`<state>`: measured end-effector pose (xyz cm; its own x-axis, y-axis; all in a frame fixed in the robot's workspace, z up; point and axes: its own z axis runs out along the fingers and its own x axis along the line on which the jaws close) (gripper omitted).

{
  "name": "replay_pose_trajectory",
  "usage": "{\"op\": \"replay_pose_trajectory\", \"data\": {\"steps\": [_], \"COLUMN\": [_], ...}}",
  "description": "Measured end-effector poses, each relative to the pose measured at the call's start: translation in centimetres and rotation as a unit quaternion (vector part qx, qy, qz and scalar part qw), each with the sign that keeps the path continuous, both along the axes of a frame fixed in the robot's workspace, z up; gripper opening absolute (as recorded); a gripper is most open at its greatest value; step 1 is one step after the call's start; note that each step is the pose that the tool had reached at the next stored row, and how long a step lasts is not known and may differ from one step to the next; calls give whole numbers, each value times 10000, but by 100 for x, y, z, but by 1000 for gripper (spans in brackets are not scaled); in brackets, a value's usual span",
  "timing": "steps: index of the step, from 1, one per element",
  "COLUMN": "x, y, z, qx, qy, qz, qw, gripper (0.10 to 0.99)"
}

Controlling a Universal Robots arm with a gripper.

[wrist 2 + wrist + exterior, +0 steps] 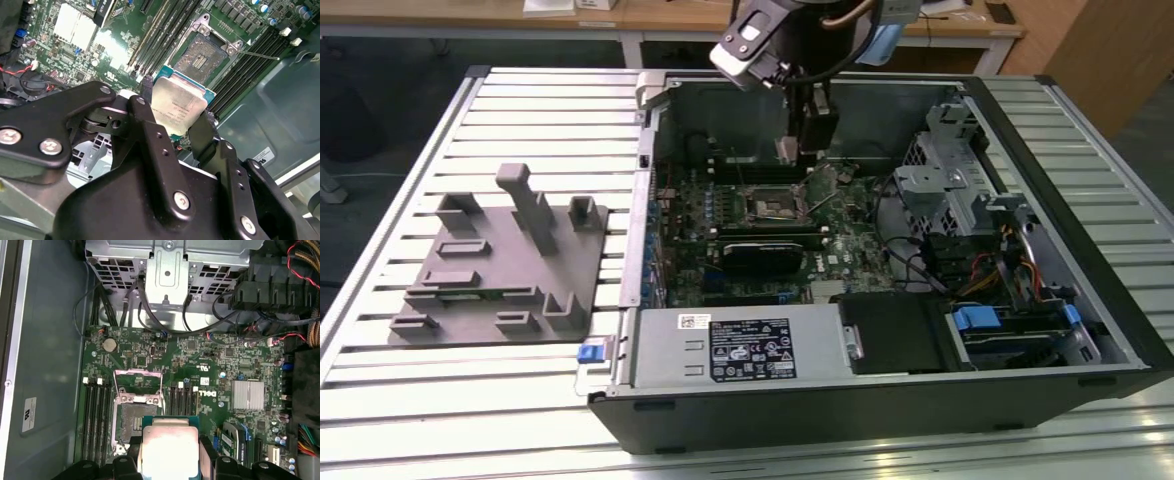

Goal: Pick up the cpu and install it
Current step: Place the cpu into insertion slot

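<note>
Slatted table (454, 420) bears grey fixture (494, 270), computer case (854, 415)

1 cpu (177, 107), 1 gripper (172, 102), 1 open computer case (881, 415) — inside it 1 motherboard (225, 365), 1 open socket (135, 412), 1 silver heatsink (247, 394), 1 coin cell (109, 344) — plus 1 grey fixture plate (487, 255), 1 slatted table (520, 100).

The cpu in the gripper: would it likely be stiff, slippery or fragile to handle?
The cpu looks like a rigid flat plate, so it probably won't flex in the gripper. Its smooth, shiny metal top suggests it could slip, being pinched at thin edges. Small and thin, probably light.
</note>
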<state>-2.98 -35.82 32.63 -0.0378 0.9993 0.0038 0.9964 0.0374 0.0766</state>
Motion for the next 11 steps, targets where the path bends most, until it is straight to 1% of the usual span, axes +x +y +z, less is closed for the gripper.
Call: {"op": "replay_pose_trajectory", "data": {"steps": [11], "x": [-4], "y": [0], "z": [-29], "qx": [1], "qy": [0], "qz": [-60], "qw": [10000], "gripper": [537]}}
